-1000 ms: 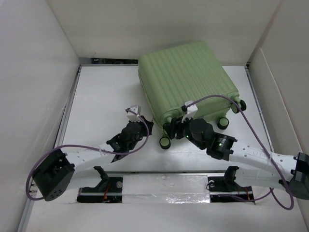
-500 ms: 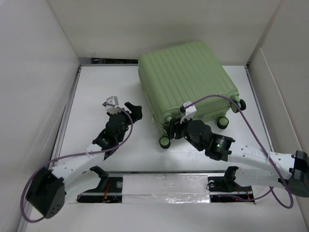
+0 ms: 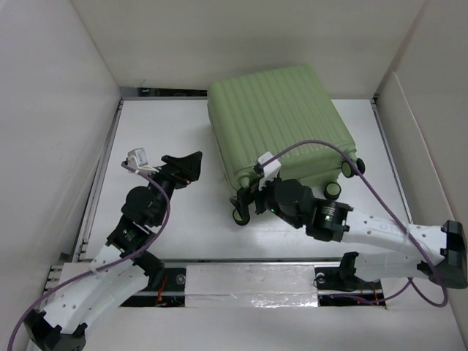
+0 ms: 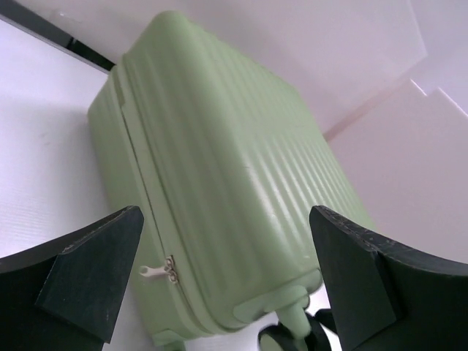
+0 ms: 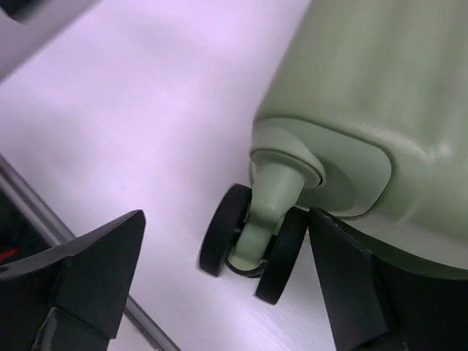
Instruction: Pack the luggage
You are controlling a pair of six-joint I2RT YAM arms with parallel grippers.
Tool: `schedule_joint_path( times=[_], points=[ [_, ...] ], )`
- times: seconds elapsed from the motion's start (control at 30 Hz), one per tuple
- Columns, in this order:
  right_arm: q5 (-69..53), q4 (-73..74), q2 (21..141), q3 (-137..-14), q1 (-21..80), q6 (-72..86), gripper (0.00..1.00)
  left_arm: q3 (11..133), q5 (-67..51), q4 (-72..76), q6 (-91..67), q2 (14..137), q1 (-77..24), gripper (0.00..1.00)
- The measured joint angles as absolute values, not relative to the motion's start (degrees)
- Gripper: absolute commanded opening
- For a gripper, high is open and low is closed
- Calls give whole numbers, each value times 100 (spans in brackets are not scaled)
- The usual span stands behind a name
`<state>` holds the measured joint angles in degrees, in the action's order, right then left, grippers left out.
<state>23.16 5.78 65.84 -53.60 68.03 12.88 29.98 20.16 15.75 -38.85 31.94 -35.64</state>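
Toward the left-centre of the overhead frame, the left gripper (image 3: 190,168) sat over the white table (image 3: 157,121) with its two black fingers (image 4: 88,270) spread wide and nothing between them. It pointed to the right, at the long side of the luggage (image 3: 278,121), with a strip of bare table between the two. Its own wrist view looked through that gap at the pale green ribbed shell (image 4: 219,161), the zip seam running down the side and a small metal zipper pull (image 4: 157,270) lying near the lower corner. Just below the middle of the overhead frame, the right gripper (image 3: 250,203) was also spread apart and held nothing. It was held above the table at the lower-left corner of the case, beside a black-and-green caster (image 3: 239,216). In the right wrist view that caster (image 5: 252,241) stood in the gap between the open fingers (image 5: 95,270), its green fork hanging from the rounded corner of the shell (image 5: 365,73). Whether the right-hand finger touched the shell there could not be told. A purple cable (image 3: 322,145) arched from the right wrist across the lower right part of the case. The luggage lay closed and flat on its broad side in the upper middle of the overhead frame, turned slightly askew. Its wheeled end faced the bottom of the frame, and two more wheels (image 3: 333,189) showed at its lower-right corner. Plain pale walls (image 3: 51,110) enclosed the table on the left, right and far sides.
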Motion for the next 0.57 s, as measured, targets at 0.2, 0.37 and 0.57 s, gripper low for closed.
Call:
schedule_joint_path(
  times=[0.2,0.37,0.57],
  points=[
    [2279,425,5391,-5478,6982,1079,100,3367,1682,908,-3824,2724,-3564,99],
    [2985,561,3846,-5437,6984,915,100,3625,1619,489,-3640,2182,-3564,99],
    [3804,624,2773,-5048,6836,902,100,3948,1656,346,-3404,2069,-3564,99]
  ],
)
